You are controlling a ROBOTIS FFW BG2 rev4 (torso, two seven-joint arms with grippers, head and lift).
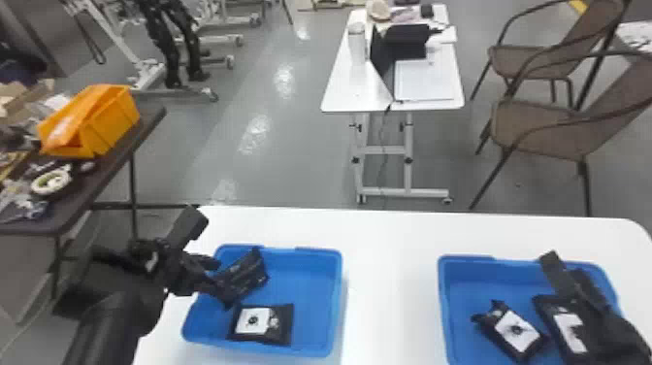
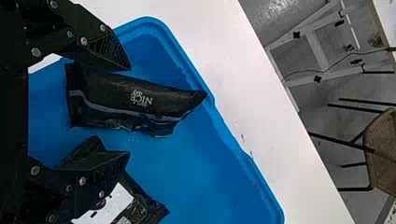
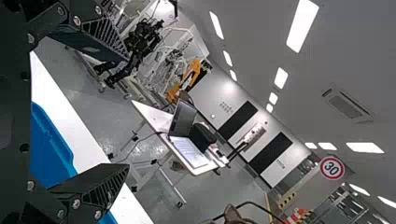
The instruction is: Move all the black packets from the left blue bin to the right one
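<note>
If closed off-centre near far-left corner of left bin [image 1: 308,291], may drop black packet [image 1: 245,275]; noted jaws apart on left gripper [image 2: 130,111], right gripper [image 3: 128,112].

Lighting insp.: rm. bright, lit from overhead – ceiling lights [image 3: 302,25] in rt. wrist view v. bright, w/ bright spot on wall [image 3: 229,87]. Head view: patchy glare on floor [image 1: 254,133], approx. 11 o'clock; white table [image 1: 388,252] at 6 o'clock bright – pale, near-even. Left blue bin [image 1: 315,291], 7 o'clock: soft shading inside. Dark table [image 1: 114,162], 9 o'clock: dimmer.
</note>
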